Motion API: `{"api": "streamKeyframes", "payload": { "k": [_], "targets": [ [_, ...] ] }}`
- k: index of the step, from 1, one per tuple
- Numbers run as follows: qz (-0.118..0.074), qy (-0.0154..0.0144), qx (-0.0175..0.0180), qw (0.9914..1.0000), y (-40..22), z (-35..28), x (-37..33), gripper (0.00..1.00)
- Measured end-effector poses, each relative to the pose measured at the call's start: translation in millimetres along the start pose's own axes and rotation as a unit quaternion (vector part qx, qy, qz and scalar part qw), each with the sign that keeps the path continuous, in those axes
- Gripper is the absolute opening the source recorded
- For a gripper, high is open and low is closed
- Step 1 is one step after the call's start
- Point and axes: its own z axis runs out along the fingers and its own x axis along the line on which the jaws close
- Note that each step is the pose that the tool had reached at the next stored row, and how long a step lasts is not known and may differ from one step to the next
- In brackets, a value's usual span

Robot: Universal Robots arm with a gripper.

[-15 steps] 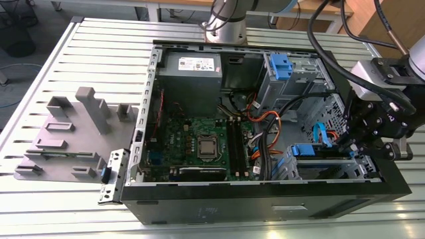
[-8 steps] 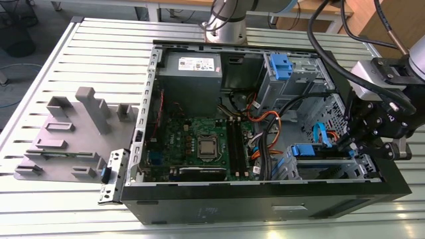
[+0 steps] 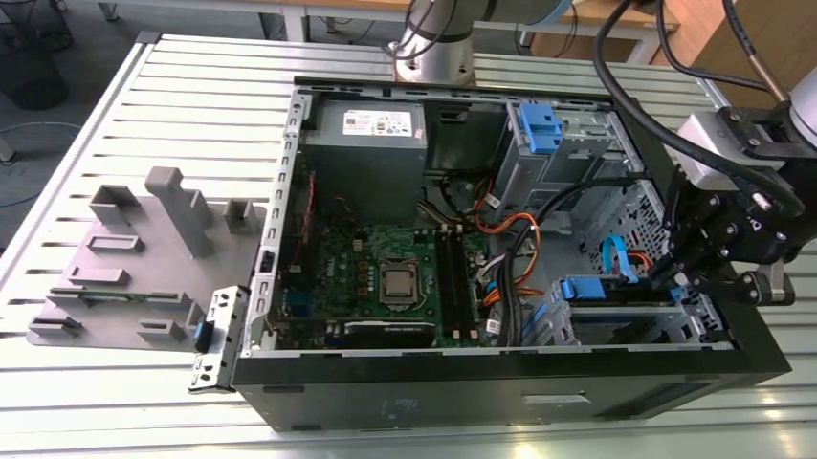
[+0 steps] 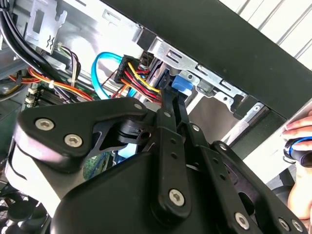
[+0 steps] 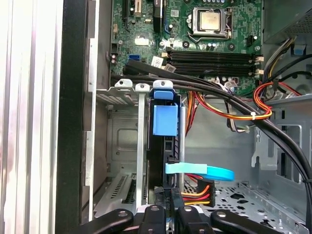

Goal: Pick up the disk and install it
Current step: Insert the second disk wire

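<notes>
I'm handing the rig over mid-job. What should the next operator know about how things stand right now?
Tool: low inside the case at the exterior view's right, at the end of the disk. I cannot tell whether it grips.
Disk: on edge in the lower bay, blue tab facing the board.
Done: disk picked up and in the bay slot.
Left: full seating is not confirmed.
Note: a person's hand is beside the case.
</notes>
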Motion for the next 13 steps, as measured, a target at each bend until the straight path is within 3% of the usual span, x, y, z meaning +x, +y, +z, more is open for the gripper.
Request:
{"api": "streamKeyframes", "payload": {
  "k": [7, 13],
  "targets": [
    [0.0, -0.003, 0.001, 0.99999, 3.3, -0.2, -1.5, 0.16],
    [0.0, -0.0036, 0.0011, 0.99999, 6.6, 0.3, -3.4, 0.16]
  ]
}}
